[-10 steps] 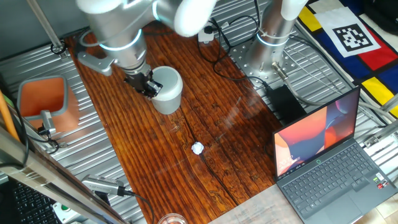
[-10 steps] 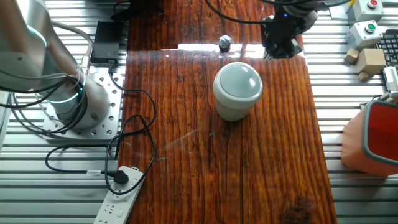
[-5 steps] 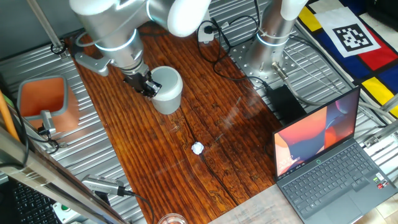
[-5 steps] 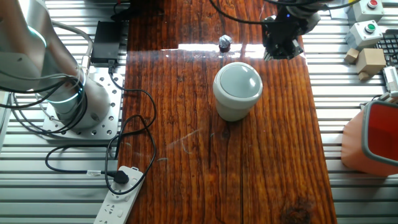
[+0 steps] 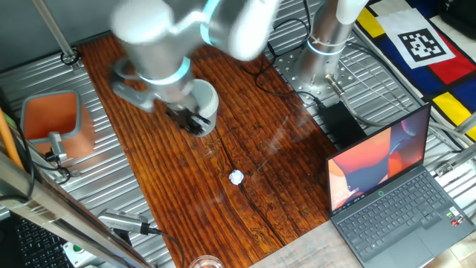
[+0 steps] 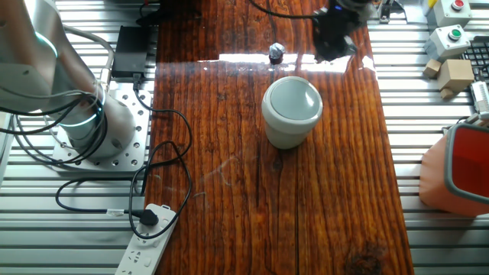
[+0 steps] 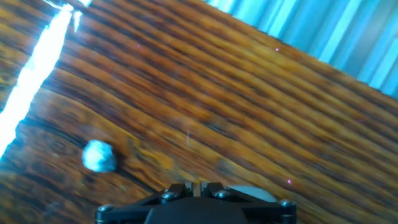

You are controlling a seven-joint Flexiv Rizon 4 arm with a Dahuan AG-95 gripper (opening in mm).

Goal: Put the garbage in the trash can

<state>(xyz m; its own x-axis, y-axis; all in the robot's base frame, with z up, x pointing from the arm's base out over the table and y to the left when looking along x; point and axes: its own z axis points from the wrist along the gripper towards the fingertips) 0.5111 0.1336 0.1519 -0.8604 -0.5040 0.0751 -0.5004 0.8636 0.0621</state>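
Garbage wad lying loose on the wooden table, well apart from the trash can. Claw hanging beside the can, nothing seen between the fingers; clenched shut. Hand view puts wad lower left of the claw's line. Wad roundish, no clear long axis.

My end effector appears motion-blurred, fingers clenched shut; it partly hides the trash can behind it. Hand view crops my fingers at the lower edge.
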